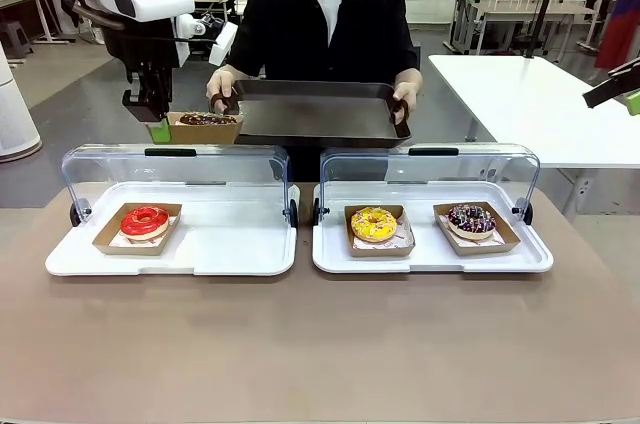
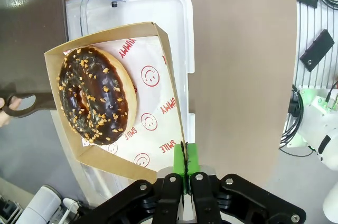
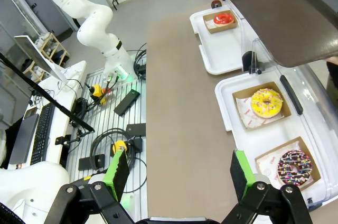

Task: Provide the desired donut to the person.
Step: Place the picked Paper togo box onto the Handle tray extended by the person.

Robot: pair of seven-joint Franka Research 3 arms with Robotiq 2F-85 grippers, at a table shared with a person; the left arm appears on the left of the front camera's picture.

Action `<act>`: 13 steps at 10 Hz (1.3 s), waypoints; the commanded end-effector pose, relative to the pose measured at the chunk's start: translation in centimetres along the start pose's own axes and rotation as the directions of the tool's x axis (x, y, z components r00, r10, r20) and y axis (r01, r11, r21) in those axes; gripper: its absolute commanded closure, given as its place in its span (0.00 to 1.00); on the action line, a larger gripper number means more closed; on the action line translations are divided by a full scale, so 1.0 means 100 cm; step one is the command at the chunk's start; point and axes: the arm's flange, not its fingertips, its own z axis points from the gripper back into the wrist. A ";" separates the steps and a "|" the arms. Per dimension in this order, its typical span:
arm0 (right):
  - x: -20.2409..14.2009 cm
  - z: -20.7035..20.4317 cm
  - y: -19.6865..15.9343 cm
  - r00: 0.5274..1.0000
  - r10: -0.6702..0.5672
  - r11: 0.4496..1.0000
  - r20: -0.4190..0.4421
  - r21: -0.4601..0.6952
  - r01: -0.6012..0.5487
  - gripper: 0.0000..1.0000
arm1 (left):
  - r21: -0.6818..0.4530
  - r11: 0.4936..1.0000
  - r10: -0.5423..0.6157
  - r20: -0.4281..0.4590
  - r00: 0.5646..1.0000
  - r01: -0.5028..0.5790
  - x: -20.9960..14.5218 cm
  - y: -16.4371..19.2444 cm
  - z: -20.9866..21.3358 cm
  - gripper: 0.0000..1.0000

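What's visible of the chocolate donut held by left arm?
Ring donut, glossy dark chocolate glaze with orange-brown crumbs, pale dough at the edge. It lies on white red-printed paper in an open brown cardboard tray. The left end effector, shut on the tray's rim, holds it in the air next to the person's dark serving tray.

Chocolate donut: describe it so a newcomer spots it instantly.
Above the left white tray, by the dark serving tray, the left claw holds a cardboard boat. Its chocolate donut is crumb-topped; the red donut, yellow donut and sprinkled donut lie in trays.
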 end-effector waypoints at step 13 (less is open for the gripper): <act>0.000 0.000 0.000 1.000 0.012 1.000 0.012 0.006 -0.012 0.00 | 0.161 0.985 -0.059 -0.063 0.996 0.069 0.074 0.139 -0.009 0.99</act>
